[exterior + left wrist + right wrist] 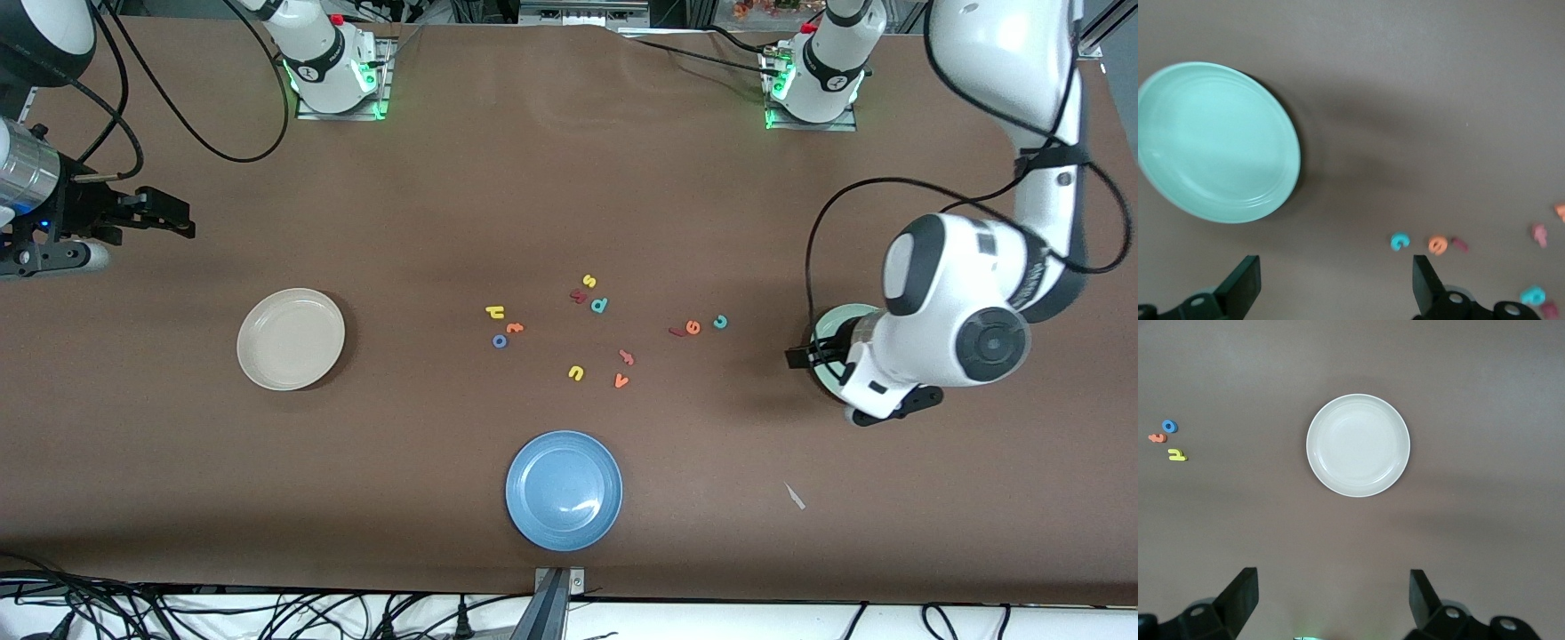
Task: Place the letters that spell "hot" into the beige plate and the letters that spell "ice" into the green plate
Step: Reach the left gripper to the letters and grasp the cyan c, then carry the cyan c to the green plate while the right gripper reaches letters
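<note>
The yellow h [495, 311], orange t [514, 328] and blue o [500, 340] lie in a cluster mid-table. Toward the left arm's end lie the dark red i [677, 332], orange e [693, 327] and teal c [720, 322]. The beige plate [291, 339] holds nothing. The green plate [840, 320] is mostly hidden under the left arm; in the left wrist view the green plate [1215, 140] is bare. My left gripper [800, 356] hangs open by that plate's edge, and the left gripper [1333, 280] holds nothing. My right gripper [178, 220] hovers open over the right arm's end of the table.
A blue plate [564, 490] sits nearer the front camera than the letters. Other loose letters lie mid-table: yellow s [589, 281], a dark red one [578, 296], teal d [599, 305], yellow u [576, 372], orange v [621, 380], a pinkish one [627, 357].
</note>
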Controlling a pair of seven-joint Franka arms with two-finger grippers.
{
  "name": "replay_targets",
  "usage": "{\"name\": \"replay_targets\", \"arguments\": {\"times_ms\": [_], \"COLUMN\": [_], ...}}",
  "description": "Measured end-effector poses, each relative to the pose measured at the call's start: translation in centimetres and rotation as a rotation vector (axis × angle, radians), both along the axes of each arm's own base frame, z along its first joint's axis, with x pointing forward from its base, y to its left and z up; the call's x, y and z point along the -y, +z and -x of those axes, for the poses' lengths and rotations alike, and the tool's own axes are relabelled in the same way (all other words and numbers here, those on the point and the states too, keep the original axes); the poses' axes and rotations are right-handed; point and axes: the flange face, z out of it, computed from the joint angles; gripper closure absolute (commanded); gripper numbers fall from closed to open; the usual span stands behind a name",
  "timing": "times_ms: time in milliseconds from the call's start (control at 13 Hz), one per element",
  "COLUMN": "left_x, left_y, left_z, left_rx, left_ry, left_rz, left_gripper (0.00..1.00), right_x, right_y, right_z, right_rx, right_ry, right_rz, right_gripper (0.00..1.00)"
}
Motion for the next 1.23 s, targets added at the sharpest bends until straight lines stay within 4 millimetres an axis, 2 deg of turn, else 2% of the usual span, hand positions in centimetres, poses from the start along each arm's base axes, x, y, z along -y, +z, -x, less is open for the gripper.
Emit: {"name": "replay_targets", "arguments": {"times_ms": [154,463,694,771,1002,1079,1234], "left_x": [2.1,5.4,6.4,6.6,7.4,7.8,8.4], "left_y": [-2.7,-6.4,-8.7,-9.3,-10.9,-11.7,-13.2], "left_z": [0.7,2.9,4.1,4.4,5.6,6.3,7.5], "left_rx": [0.022,0.022,0.057,0.064,0.065,0.060,0.061], "left_ry": [0.048,0.098,0.106,0.105,0.093,0.088,0.079], "left_rz": [-0.014,-0.017,-0.021,-0.019,-0.013,-0.011,-0.007], "left_gripper": [0.03,0.11,0.28,0.30,0.32,0.32,0.32], "right_x": [0.0,-0.1,-0.8,-1.4,-4.1,-5.8,-10.8], "right_y": [0.0,0.0,-0.5,-1.1,-4.1,-5.1,-7.3], "right_z": [0.0,0.0,-0.6,-1.1,-3.0,-3.5,-4.0], "right_rx": [0.000,0.001,0.018,0.024,0.033,0.042,0.038], "right_ry": [0.000,0.000,0.001,0.007,0.031,0.044,0.014], "right_rz": [0.000,-0.010,-0.039,-0.049,-0.089,-0.101,-0.094], "right_gripper": [0.00,0.00,0.00,0.00,0.00,0.00,0.00]}}
